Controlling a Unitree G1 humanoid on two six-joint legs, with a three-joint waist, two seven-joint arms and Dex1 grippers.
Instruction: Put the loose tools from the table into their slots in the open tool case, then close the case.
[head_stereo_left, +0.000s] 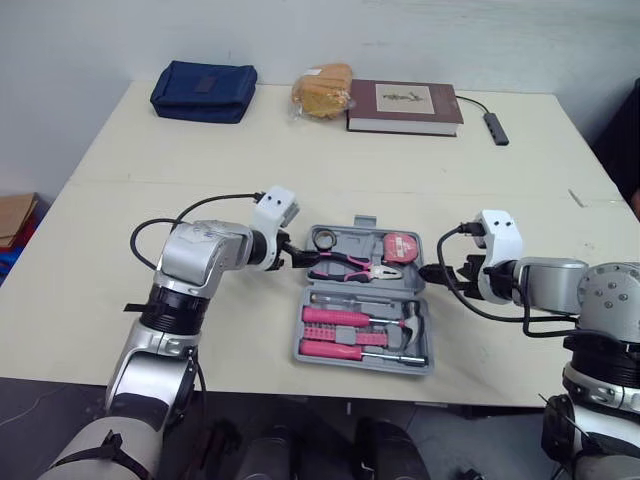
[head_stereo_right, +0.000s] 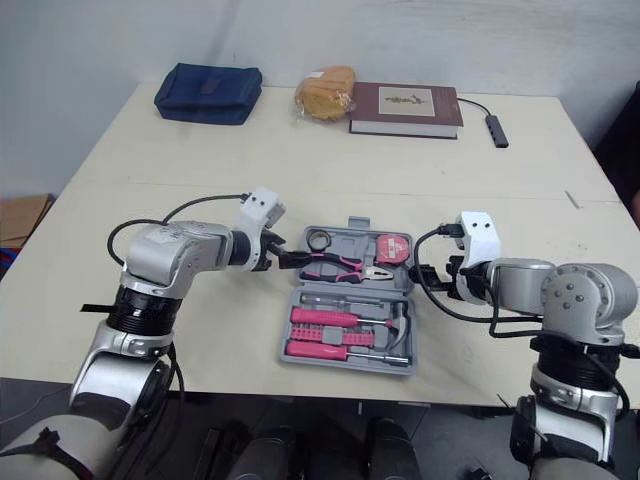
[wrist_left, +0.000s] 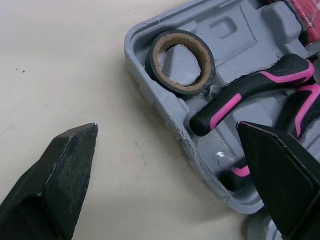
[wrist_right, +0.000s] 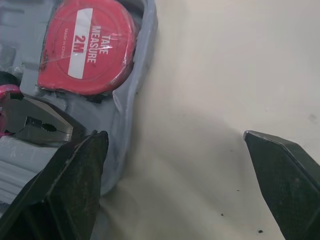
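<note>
Your left gripper (head_stereo_left: 297, 257) has its jaws spread, straddling the case's (head_stereo_left: 425, 330) left wall by the pliers (head_stereo_left: 350, 266). Your right gripper (head_stereo_left: 437, 272) is spread as well, astride the right wall beside the tape measure (head_stereo_left: 402, 247). Flanking it this way suits steadying or folding it. The case lies opened flat mid-table (head_stereo_left: 300, 160). Every slot seems filled, though the near half is hard to read, so closing looks next.

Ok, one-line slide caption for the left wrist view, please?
Left gripper open over the tool case edge; tape roll and pink-handled pliers seated in their slots.
</note>
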